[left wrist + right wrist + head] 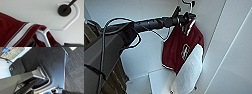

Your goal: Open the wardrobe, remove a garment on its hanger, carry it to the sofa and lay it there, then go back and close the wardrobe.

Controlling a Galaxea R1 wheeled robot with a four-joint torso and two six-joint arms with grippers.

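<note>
Left claw (pixel 185 18) reaching at the hanger's (pixel 65 26) neck inside the wardrobe (pixel 224 50); its grip is unclear.
The garment (pixel 180 48) is hanging just below the claw, long axis vertical, collar upward, white sleeve drooping downward.

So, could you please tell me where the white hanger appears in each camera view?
Head view: hanger at top, right of centre, above the maroon varsity jacket.
Left wrist view: hook looped over the dark rod.
Right wrist view: robot parts and carpet.
Shared landmark: the jacket's striped collar.
</note>
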